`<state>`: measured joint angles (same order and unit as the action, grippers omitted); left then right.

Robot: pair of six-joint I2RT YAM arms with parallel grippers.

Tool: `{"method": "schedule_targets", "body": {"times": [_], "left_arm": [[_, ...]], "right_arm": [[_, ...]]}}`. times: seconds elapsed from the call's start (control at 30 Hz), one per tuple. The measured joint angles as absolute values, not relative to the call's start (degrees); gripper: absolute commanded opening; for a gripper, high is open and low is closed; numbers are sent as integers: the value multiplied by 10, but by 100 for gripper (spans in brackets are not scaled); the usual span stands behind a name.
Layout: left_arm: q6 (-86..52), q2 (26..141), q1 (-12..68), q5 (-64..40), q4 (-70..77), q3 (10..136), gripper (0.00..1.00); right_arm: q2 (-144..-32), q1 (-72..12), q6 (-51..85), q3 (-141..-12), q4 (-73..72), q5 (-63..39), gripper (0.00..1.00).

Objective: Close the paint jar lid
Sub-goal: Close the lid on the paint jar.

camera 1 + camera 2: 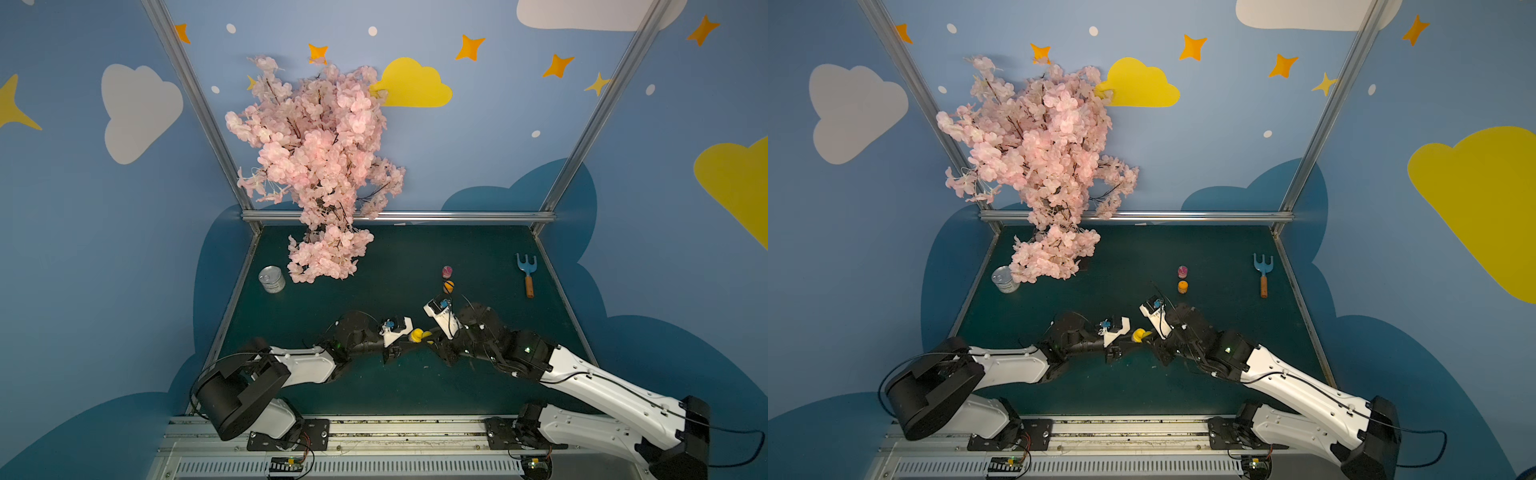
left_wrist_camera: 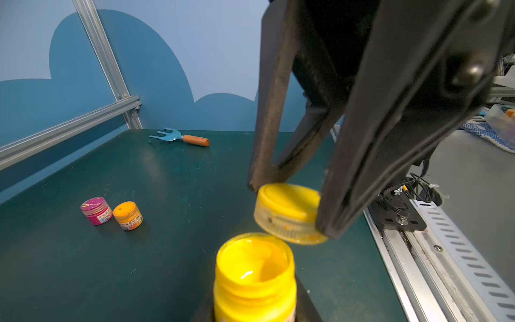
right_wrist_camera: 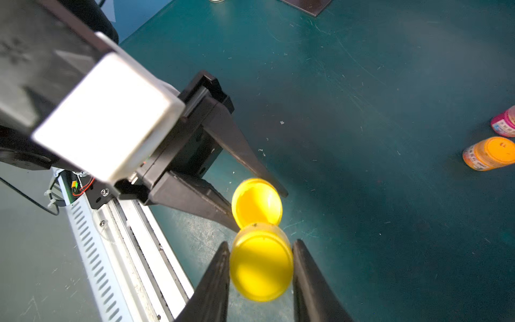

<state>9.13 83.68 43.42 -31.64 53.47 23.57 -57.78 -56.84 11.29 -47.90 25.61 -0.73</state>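
Observation:
A yellow paint jar (image 2: 255, 281) stands open, full of yellow paint, with my left gripper (image 2: 255, 305) shut on its body; its dark fingers (image 2: 305, 304) show at either side. My right gripper (image 3: 260, 251) is shut on the yellow lid (image 3: 260, 269). The lid (image 2: 289, 213) hangs tilted just beyond the jar's mouth, its lower edge by the rim; I cannot tell whether they touch. The jar's mouth (image 3: 256, 202) sits between the left fingers (image 3: 250, 164). In both top views the jar (image 1: 417, 334) (image 1: 1138, 334) and lid (image 1: 427, 336) are near the table's front middle.
A pink jar (image 1: 447, 271) and an orange jar (image 1: 448, 286), both lidded, stand behind the right arm. A blue hand rake (image 1: 527, 274) lies at the right, a tin can (image 1: 272, 279) at the left beside a pink blossom tree (image 1: 316, 166). A metal rail (image 2: 446, 251) runs along the front edge.

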Motion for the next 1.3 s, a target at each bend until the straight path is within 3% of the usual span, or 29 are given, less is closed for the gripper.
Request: {"method": "schedule_targets", "body": {"times": [1.3], "left_arm": [[95, 827, 439, -315, 517, 236, 33]], "right_arm": [[-613, -568, 103, -479, 208, -12, 33]]}}
